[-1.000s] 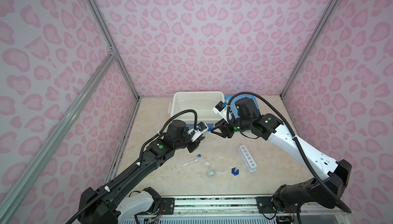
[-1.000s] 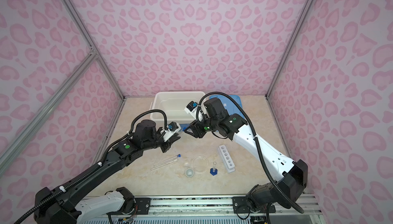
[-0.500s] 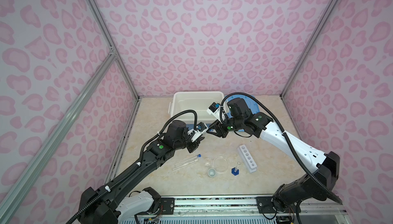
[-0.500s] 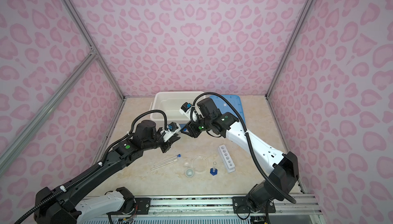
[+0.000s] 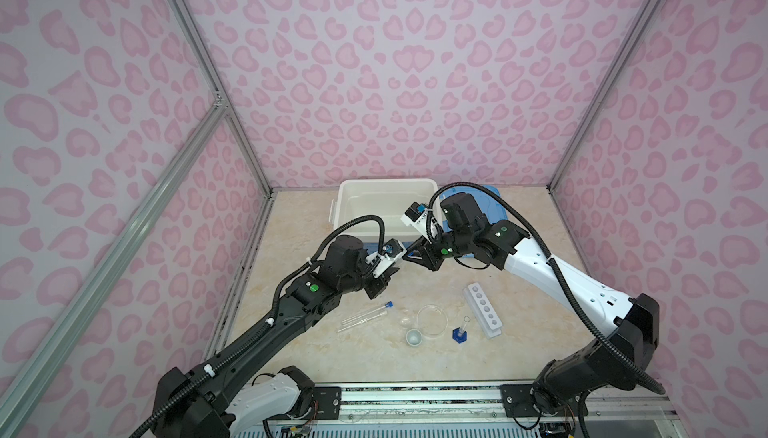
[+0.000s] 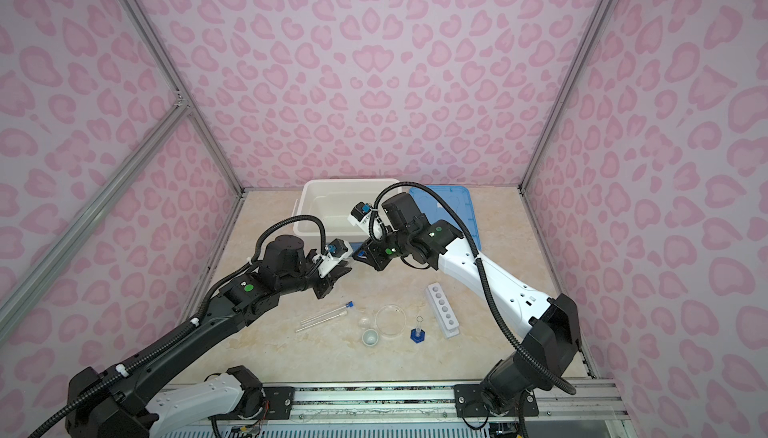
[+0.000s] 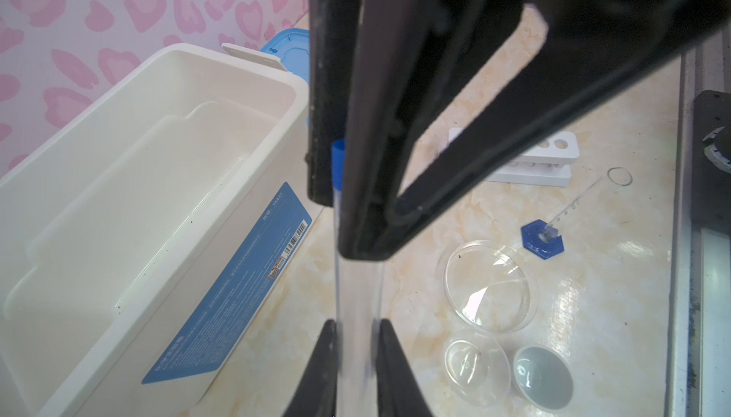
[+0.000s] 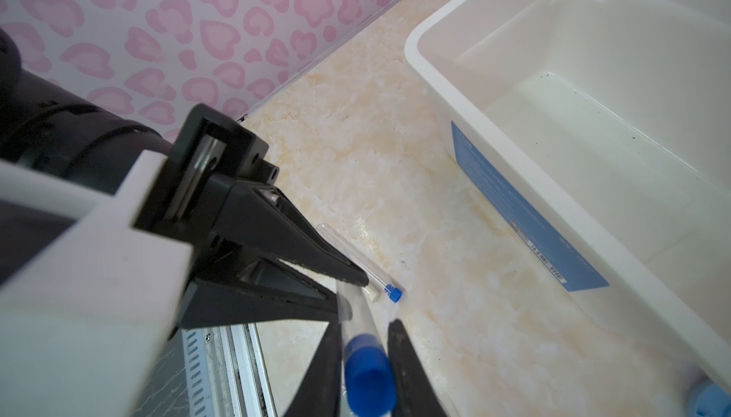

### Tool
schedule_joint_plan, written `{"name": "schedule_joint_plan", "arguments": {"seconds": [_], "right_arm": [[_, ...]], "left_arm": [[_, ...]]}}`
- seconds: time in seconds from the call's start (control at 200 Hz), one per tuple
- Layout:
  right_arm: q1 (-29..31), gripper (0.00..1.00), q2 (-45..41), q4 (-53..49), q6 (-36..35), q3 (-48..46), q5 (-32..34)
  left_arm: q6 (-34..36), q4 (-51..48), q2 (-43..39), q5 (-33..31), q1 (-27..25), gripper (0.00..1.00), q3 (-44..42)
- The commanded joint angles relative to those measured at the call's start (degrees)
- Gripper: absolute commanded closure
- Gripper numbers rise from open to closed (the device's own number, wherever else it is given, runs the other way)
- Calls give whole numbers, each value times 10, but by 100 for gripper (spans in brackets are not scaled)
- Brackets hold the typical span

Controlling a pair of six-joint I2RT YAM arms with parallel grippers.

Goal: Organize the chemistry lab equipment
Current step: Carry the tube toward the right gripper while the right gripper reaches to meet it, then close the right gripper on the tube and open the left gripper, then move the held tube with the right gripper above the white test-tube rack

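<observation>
The beige marble worktop [image 5: 353, 367] is bare along its near edge and beside the left wall; an arm could pass there; its middle is crowded: two thin clear test tubes [image 5: 365, 316] lying side by side, a clear round dish [image 5: 432, 320], a tiny white cup [image 5: 414, 337], a small blue-based clear cylinder [image 5: 459, 332] and a white six-hole rack [image 5: 482, 310] sit near one another with narrow gaps; the large white bin [image 5: 343, 211] and flat blue lid [image 5: 496, 207] wall off the back; just before the bin, left fingers [image 7: 320, 371] and right fingers [image 8: 409, 375] meet on one blue-capped tube [image 7: 358, 288] held above the worktop, barring the middle; the bin stands open from above.
</observation>
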Motion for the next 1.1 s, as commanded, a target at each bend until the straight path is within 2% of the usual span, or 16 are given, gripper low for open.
{"name": "schedule_joint_plan", "arguments": {"seconds": [0.0, 0.28, 0.42, 0.615, 0.64, 0.685, 1.095], "right_arm": [[1, 82, 1, 5, 1, -3, 2], [4, 93, 3, 2, 13, 1, 19], [4, 94, 6, -3, 15, 5, 31], [5, 94, 11, -13, 14, 10, 47], [4, 95, 12, -17, 14, 10, 49], [4, 94, 11, -25, 11, 10, 55], [-4, 95, -29, -145, 3, 41, 181]], "left_arm": [[2, 20, -6, -2, 0, 84, -3], [-1, 23, -5, -4, 0, 76, -4], [-1, 25, -7, -5, 0, 68, -4], [-6, 32, -13, -12, 0, 65, -8], [-6, 34, -14, -14, 0, 60, -8], [-7, 36, -16, -16, 0, 59, -10], [-33, 68, -59, -61, 3, 55, -23]]}}
